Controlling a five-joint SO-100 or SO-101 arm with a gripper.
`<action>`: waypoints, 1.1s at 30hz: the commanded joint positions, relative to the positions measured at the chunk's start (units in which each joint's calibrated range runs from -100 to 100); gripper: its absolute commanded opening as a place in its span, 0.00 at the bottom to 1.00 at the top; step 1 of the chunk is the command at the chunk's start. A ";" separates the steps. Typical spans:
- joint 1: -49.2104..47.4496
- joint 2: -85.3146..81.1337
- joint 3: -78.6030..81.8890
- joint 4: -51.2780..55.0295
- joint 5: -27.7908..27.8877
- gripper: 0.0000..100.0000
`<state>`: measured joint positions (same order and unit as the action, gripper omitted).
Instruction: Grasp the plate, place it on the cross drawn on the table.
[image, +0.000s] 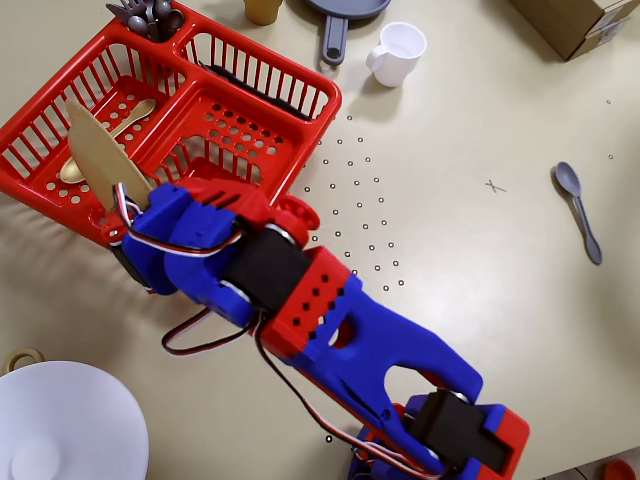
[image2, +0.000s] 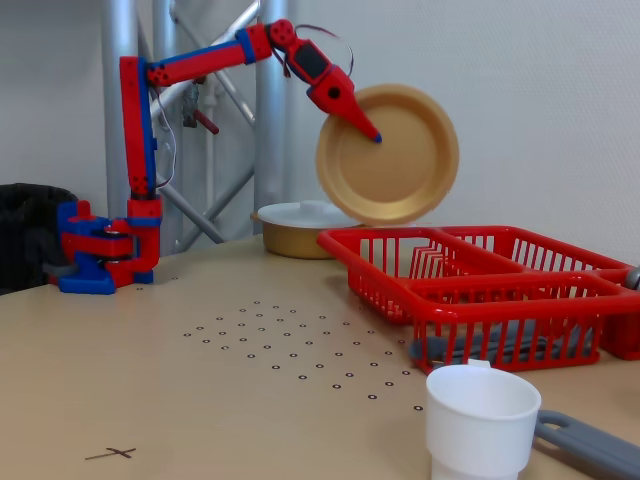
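One plate (image2: 395, 160) clamped in tool (image2: 372, 132), above one red basket (image2: 480, 275); one cross (image: 494, 186).

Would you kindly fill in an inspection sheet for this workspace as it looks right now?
Surface: beige table with a grid of small ringed dots.
Job's things: yellow plate held on edge in the air above the red basket; cross bare.
Clutter: spoon, white cup, white lid, grey pan, cardboard box; cutlery in the basket.
Claw: claw shut on the plate's rim.
Cables: wire loops along the arm.
Surroundings: metal truss, plain wall.
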<state>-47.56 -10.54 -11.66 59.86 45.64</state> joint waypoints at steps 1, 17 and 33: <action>1.41 -7.04 -5.29 -2.43 0.44 0.00; 14.83 -39.59 25.26 -11.45 11.77 0.00; 45.99 -56.07 34.60 8.76 31.84 0.00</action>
<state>-3.50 -66.67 27.03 68.11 76.95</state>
